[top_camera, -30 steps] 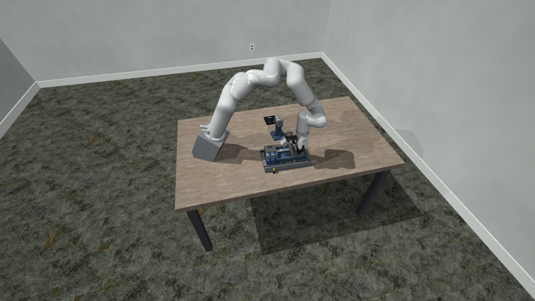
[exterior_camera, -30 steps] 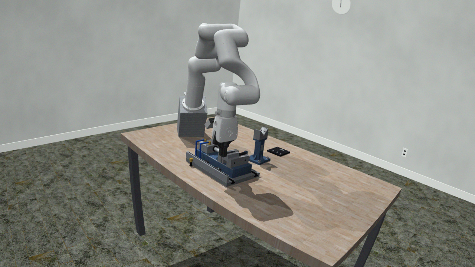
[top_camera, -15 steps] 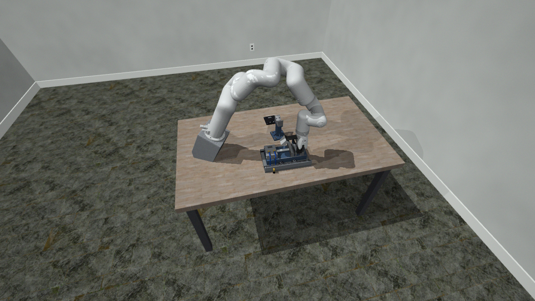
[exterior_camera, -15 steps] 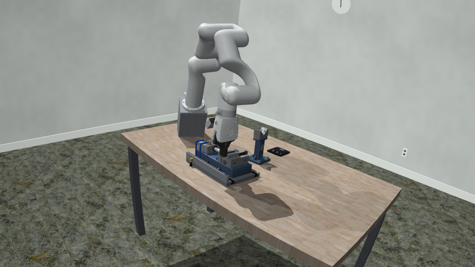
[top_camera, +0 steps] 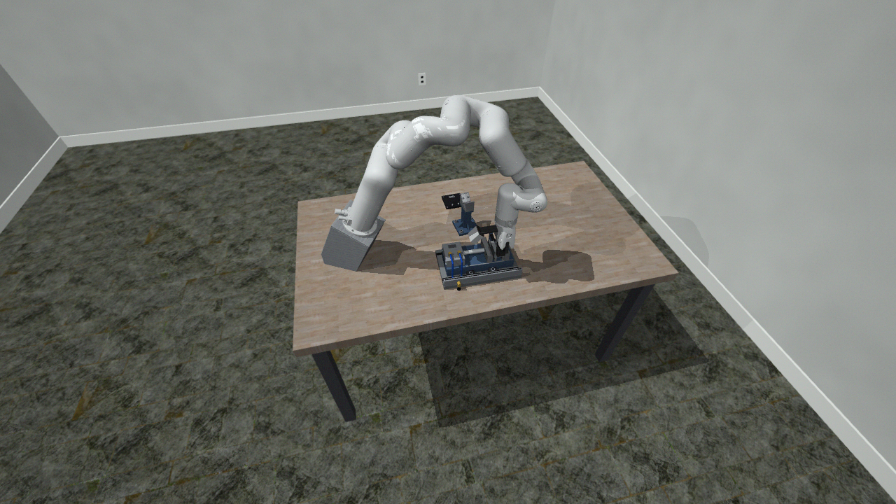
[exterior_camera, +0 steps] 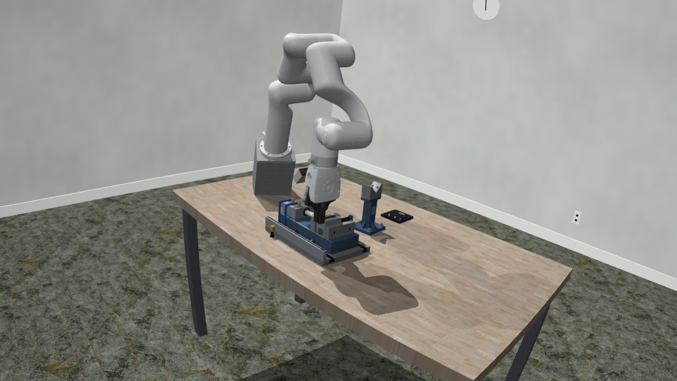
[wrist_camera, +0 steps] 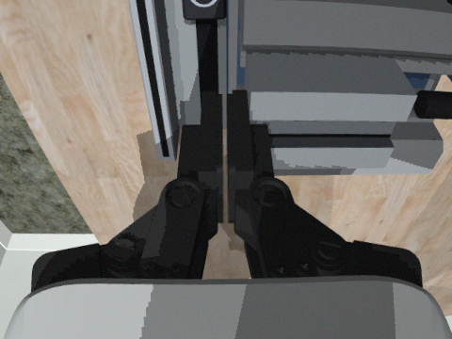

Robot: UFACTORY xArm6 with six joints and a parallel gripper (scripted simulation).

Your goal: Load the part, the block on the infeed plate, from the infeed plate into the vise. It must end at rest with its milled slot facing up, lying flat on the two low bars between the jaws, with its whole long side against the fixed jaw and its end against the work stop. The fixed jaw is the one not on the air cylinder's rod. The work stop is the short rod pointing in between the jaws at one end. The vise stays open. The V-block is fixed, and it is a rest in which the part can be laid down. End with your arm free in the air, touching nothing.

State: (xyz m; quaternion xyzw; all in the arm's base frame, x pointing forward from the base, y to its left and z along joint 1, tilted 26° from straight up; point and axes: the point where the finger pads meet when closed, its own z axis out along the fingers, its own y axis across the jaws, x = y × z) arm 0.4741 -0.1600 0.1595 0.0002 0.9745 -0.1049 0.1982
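Observation:
The part [wrist_camera: 327, 94], a grey block, lies between the vise jaws in the wrist view. A short dark work stop rod [wrist_camera: 433, 104] points in at the part's right end. My gripper [wrist_camera: 224, 119] is shut with nothing between its fingers. Its tips stand low at the part's left end; I cannot tell whether they touch it. In the top and exterior views the gripper [top_camera: 502, 246] [exterior_camera: 318, 217] reaches down into the vise [top_camera: 479, 260] [exterior_camera: 321, 232]. The part's slot is not clear.
The blue V-block post [top_camera: 465, 215] [exterior_camera: 371, 208] stands just behind the vise. The black infeed plate [top_camera: 455, 200] [exterior_camera: 396, 216] lies beyond it with nothing on it.

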